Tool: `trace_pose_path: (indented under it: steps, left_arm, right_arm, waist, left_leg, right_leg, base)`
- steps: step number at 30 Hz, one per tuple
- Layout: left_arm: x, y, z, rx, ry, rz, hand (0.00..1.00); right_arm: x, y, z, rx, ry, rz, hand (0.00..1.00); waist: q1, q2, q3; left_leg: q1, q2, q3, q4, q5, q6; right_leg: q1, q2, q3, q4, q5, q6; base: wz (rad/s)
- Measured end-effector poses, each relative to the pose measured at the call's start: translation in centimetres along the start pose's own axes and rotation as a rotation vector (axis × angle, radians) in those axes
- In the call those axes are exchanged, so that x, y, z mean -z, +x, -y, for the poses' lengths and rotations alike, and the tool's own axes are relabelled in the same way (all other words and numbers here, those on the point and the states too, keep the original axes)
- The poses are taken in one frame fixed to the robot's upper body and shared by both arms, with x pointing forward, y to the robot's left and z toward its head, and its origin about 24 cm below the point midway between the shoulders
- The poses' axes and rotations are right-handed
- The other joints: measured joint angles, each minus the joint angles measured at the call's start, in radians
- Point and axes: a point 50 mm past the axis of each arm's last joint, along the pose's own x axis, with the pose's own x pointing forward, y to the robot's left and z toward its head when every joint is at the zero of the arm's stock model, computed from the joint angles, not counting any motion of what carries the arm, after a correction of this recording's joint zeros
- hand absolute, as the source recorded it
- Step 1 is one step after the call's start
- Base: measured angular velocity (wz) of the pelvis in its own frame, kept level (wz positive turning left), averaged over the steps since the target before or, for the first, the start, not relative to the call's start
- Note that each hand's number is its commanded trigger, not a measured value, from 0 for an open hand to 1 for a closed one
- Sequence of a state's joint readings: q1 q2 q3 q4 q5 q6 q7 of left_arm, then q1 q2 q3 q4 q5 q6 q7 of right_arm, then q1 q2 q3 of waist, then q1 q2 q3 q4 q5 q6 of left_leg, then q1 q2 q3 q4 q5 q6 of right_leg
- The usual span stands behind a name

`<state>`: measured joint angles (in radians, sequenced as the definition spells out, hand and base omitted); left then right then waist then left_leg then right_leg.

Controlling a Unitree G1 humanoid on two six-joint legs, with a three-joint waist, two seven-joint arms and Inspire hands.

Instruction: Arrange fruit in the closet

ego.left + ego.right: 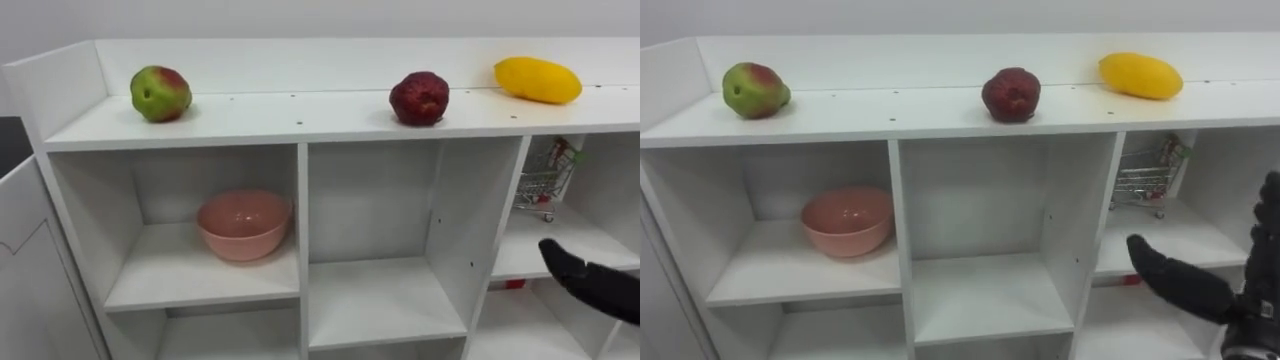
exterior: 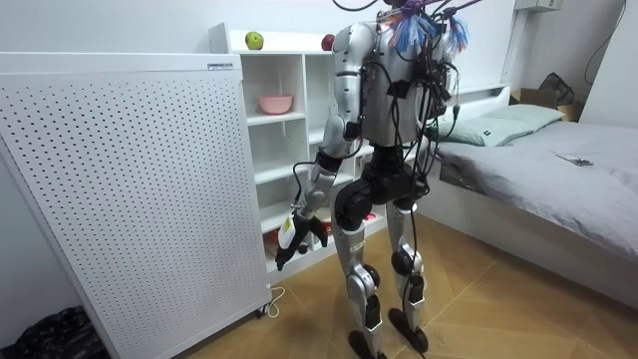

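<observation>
Three fruits are seen on the top board of the white closet (image 1: 330, 120). A green and red apple (image 1: 160, 93) is set near the board's left end, close to the raised side wall. A dark red fruit (image 1: 419, 98) is placed about midway along, nearer the front edge than the back wall, above the right part of the middle compartment. A yellow mango (image 1: 538, 80) is laid on its side toward the right end. Its long axis runs nearly parallel to the back edge, the left end lying nearer the back wall and the right end turned slightly toward the front. The three fruits are well apart.

In the upper left compartment a pink bowl (image 1: 244, 224) is set upright. A small wire shopping cart (image 1: 545, 175) is kept in the upper right compartment.

The right hand (image 1: 1200, 292) is held in front of the closet's right-hand compartments, spread, with one digit stretched out toward the left; nothing is held in it. In the room view the robot is shown standing before the closet, and the left hand (image 2: 292, 237) is hung low beside a white perforated panel (image 2: 130, 199); it is spread.
</observation>
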<state>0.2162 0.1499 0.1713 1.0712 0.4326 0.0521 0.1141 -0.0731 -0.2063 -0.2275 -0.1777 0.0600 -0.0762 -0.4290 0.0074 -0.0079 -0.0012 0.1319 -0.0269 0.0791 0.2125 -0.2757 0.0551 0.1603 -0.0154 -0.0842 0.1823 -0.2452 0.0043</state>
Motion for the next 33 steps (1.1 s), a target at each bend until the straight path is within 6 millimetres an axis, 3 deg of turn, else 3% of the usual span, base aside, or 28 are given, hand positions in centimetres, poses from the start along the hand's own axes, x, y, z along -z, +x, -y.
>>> trace_pose_path:
  steps: [6,16,21,33]
  left_arm:
    - [-0.6,0.0,0.8,0.030,0.035,0.027,0.00]
    - [-1.1,0.0,1.0,0.038,0.061,0.042,0.00]
    - [-2.7,0.4,0.4,0.034,0.060,0.071,0.00]
    - [-4.7,0.6,-0.2,0.060,0.046,0.114,0.00]
  right_arm:
    - [-2.6,0.5,-2.4,-0.066,0.064,0.117,0.00]
    - [-5.4,1.7,-3.9,-0.119,0.136,0.226,0.00]
    - [-6.5,2.6,-4.6,-0.151,0.211,0.247,0.00]
    - [-6.8,4.7,-5.5,-0.198,0.152,0.243,0.00]
  waist:
    - [0.016,0.005,0.0008]
    - [0.023,0.008,0.0002]
    - [0.029,-0.017,0.0049]
    - [0.056,-0.049,0.0041]
  left_leg:
    - [-0.006,0.001,-0.005,0.002,0.008,0.000]
    - [-0.025,-0.001,-0.027,0.010,0.016,-0.001]
    - [-0.036,-0.001,-0.035,0.007,0.028,-0.004]
    - [-0.052,-0.001,-0.037,0.009,0.032,-0.003]
  right_leg:
    - [-0.003,0.001,-0.007,-0.015,0.013,-0.002]
    - [-0.002,-0.002,-0.042,-0.015,0.019,-0.004]
    - [-0.011,-0.002,-0.065,-0.014,0.022,-0.009]
    - [-0.025,-0.002,-0.066,-0.014,0.030,-0.008]
  base:
    - [0.02]
    - [0.07]
    - [0.05]
    - [-0.01]
